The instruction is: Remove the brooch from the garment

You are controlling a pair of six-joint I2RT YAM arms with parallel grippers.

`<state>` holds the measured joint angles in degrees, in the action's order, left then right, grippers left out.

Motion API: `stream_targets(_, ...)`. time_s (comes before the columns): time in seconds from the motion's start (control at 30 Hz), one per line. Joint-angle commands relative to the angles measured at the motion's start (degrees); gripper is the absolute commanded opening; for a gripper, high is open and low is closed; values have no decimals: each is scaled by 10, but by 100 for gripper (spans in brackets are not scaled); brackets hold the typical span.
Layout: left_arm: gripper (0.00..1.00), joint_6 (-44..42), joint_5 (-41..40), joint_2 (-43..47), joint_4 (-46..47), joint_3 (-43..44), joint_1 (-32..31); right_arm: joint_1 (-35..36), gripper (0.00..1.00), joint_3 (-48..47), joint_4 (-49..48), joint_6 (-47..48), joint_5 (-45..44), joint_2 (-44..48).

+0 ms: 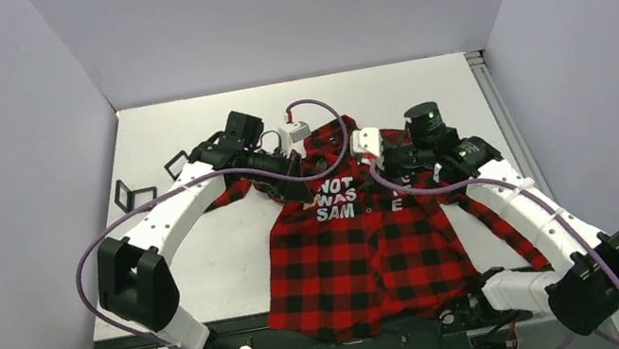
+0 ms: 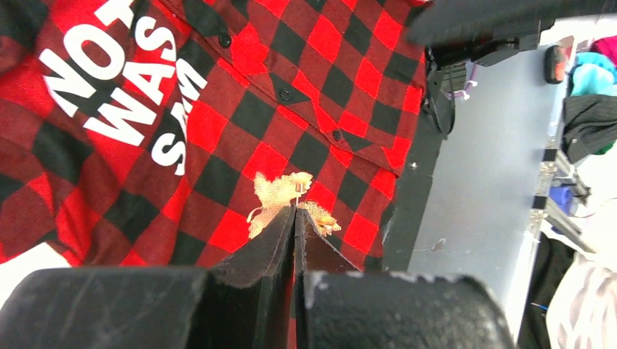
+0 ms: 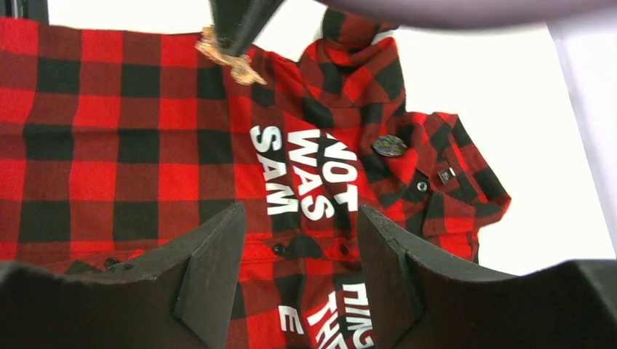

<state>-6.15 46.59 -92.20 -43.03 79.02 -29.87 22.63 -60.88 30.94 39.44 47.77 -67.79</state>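
The garment point(image 1: 367, 251), a red-and-black check shirt with white letters, lies flat on the white table. It also shows in the left wrist view point(image 2: 218, 109) and the right wrist view point(image 3: 109, 145). The brooch point(image 2: 280, 190), a small orange-gold jagged leaf, is pinched at the tips of my left gripper point(image 2: 295, 211), which is shut on it by the lettering point(image 1: 304, 193). In the right wrist view the brooch point(image 3: 225, 62) hangs from the left gripper's dark fingers point(image 3: 236, 22). I cannot tell whether it is still pinned. My right gripper point(image 3: 298, 211) is open and empty above the button placket point(image 1: 380, 160).
A round dark badge point(image 3: 389, 145) sits by the shirt's collar. Two small black frames point(image 1: 131, 194) lie on the table at the far left. Grey walls close in the table point(image 1: 209, 279) on the left, back and right.
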Motion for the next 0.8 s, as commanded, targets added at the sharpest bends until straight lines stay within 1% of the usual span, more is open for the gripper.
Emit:
stream_targets(0.0,0,31,66,-36,20,27,2,64,53,26,-18,68,-65,26)
stream_targets(0.03,0,34,70,-41,20,30,2,75,53,29,-25,70,-96,28)
stream_targets(0.2,0,58,106,-67,34,35,0,140,52,46,-54,76,-172,36)
stream_targets(0.27,0,57,113,-74,29,39,-2,170,52,58,-69,86,-214,38)
stream_targets(0.3,0,55,114,-75,25,43,-5,193,52,63,-78,92,-224,40)
stream_targets(0.43,0,43,116,-81,5,48,-15,242,52,88,-103,106,-279,39)
stream_targets(0.57,0,39,116,-80,-1,50,-28,268,50,104,-117,119,-315,33)
stream_targets(0.77,0,26,111,-77,-18,58,-45,274,48,115,-134,123,-333,30)
